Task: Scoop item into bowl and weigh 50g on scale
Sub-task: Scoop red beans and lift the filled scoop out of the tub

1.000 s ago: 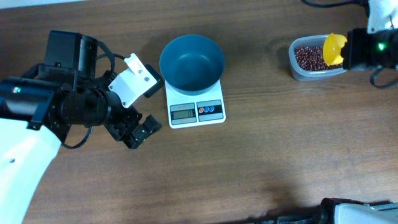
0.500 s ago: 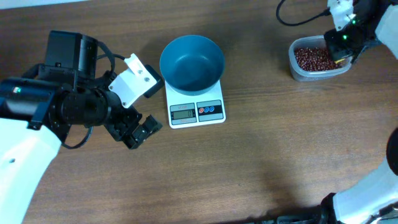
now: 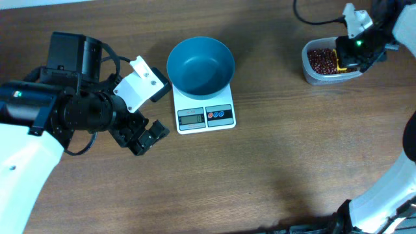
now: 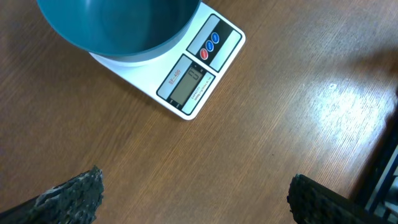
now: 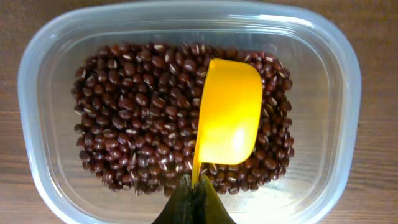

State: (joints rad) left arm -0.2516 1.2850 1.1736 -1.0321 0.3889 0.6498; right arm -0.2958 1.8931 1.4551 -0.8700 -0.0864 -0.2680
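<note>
The dark red-brown beans (image 5: 137,118) lay in a loose heap inside a clear rounded-rectangular plastic tub (image 5: 186,18) at the far right of the wooden table (image 3: 273,162). A yellow scoop (image 5: 230,112) sat with its cup on the beans, right of the tub's middle. Its thin handle ran back to the right gripper (image 5: 194,198), whose fingers were pinched together on it. Whether the cup's edge had sunk into the heap could not be told.

Well apart from the tub, towards the middle of the table, the light-blue bowl (image 3: 200,64) stood upright on the white scale (image 3: 205,116), covering its far part. The grey display and the red and blue buttons showed at the near edge; the reading was too small to make out.

Left of the scale, near but not touching it, the left gripper (image 3: 146,138) hung over bare wood with its fingers (image 4: 68,196) spread wide apart, holding nothing.
</note>
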